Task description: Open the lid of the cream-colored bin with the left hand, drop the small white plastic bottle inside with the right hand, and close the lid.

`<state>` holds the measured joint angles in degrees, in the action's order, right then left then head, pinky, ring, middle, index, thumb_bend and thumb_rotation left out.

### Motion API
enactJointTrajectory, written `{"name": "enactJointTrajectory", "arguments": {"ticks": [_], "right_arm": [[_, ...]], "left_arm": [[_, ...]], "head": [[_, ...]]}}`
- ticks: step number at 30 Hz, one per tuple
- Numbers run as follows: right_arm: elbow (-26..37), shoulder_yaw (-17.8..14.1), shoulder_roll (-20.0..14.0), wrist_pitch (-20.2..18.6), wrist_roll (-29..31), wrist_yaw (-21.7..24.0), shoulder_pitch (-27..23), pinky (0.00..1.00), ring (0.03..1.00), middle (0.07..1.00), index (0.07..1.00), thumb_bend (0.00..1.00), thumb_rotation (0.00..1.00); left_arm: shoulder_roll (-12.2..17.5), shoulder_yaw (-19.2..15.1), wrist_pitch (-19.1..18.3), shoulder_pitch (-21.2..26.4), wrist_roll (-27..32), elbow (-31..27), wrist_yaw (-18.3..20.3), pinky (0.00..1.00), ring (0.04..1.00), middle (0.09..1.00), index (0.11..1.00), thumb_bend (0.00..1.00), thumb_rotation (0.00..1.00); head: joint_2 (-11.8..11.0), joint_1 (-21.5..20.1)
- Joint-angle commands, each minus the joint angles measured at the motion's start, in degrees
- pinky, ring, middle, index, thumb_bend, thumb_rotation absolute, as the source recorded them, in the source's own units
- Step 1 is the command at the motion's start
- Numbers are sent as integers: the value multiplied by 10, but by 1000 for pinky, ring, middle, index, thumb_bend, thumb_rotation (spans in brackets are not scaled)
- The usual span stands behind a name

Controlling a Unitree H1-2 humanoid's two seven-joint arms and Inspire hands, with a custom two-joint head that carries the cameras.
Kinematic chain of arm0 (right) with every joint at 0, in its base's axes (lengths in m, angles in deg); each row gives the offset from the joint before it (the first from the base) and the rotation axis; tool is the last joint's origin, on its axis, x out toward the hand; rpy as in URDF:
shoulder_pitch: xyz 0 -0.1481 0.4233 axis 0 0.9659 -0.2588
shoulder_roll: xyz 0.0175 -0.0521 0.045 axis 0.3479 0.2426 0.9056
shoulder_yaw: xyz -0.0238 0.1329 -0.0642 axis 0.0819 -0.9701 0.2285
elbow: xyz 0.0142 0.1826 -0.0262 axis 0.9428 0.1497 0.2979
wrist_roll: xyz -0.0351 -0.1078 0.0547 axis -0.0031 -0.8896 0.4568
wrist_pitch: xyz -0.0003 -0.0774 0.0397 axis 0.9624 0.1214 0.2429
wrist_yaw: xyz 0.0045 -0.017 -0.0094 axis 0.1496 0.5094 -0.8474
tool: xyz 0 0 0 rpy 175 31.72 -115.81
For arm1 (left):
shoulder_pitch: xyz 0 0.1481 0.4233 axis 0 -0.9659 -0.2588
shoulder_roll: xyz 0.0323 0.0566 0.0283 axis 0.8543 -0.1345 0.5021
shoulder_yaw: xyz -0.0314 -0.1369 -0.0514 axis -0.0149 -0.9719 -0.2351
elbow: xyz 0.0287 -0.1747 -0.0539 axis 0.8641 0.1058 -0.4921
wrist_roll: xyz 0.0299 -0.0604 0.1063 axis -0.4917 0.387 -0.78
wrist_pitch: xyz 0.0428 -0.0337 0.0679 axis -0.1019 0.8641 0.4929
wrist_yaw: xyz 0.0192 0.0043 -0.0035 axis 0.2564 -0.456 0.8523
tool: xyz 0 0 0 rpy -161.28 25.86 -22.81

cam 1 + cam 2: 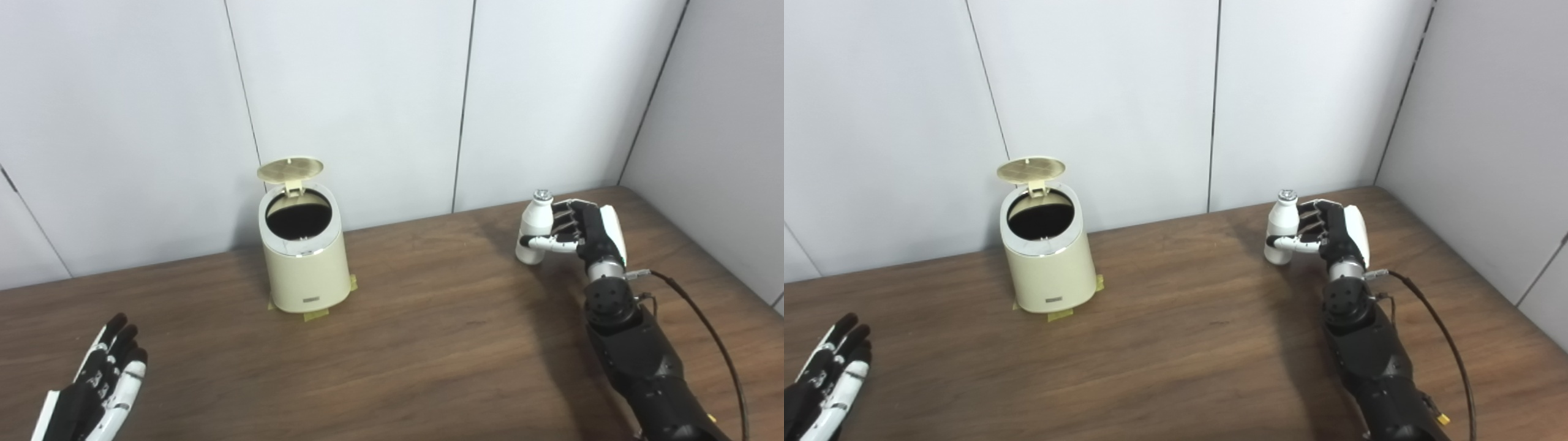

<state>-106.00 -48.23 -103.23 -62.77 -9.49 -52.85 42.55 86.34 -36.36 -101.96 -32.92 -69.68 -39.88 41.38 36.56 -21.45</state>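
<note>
- We saw the cream-colored bin [304, 263] standing upright on the wooden table [429, 343], toward the ten o'clock part of the tabletop and close to the grey wall panels [355, 92].
- Its lid [290, 169] was swung up and back on the rear hinge at the bin's twelve o'clock edge, so the dark round mouth lay open to us.
- We noted small strips of yellowish tape [315, 316] under the bin's base, at its six o'clock and four o'clock sides.
- Our right hand [582, 236] was at about two o'clock on the table, its fingers and thumb wrapped around the small white plastic bottle [534, 236].
- The bottle was upright with its cap on top; its shadow fell on the wood below it, though we could not tell whether its base touched the table.
- It was well apart from the bin, at the bin's three o'clock.
- Our left hand [101, 383] was at eight o'clock near the front edge, fingers stretched out and slightly apart, holding nothing.
</note>
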Motion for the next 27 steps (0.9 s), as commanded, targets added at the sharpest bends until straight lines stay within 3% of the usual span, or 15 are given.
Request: {"name": "enactJointTrajectory", "arguments": {"ticks": [1,6,10,16,19,21,25,27], "right_arm": [[9,-1,-19,31,-5,-10,-27,322,387,429,523,525,0],[32,2,-18,55,-6,-7,-19,317,379,428,522,524,0],[89,9,-11,63,-14,-4,-4,323,384,443,514,527,0],[206,21,19,22,-23,13,16,338,382,482,535,516,0],[249,29,34,23,-27,23,19,343,385,490,535,515,0],[279,38,42,23,-35,33,20,344,391,491,525,516,0],[359,69,66,-39,-70,60,14,341,393,485,528,517,0],[380,87,72,-36,-76,75,7,326,385,481,539,515,0]], "left_arm": [[4,0,15,7,-1,-17,-3,1000,975,961,995,261,445],[2,5,19,3,-7,-17,-4,1000,972,963,999,262,474],[-4,7,19,1,-7,-19,-6,1000,967,961,996,272,477],[-28,4,29,1,-18,-7,-26,1000,959,946,994,293,467],[-41,-1,43,0,-10,3,-32,1000,954,943,999,298,482],[-47,0,45,-3,-13,4,-33,996,954,944,1000,311,503],[-55,7,58,-14,-23,11,-33,998,955,942,1000,340,541],[-60,10,71,-19,-23,18,-33,1000,950,939,998,345,535]], "head": [[0,-1],[0,9],[-2,13],[-6,28],[-10,42],[-10,52],[-12,71],[-13,80]]}}
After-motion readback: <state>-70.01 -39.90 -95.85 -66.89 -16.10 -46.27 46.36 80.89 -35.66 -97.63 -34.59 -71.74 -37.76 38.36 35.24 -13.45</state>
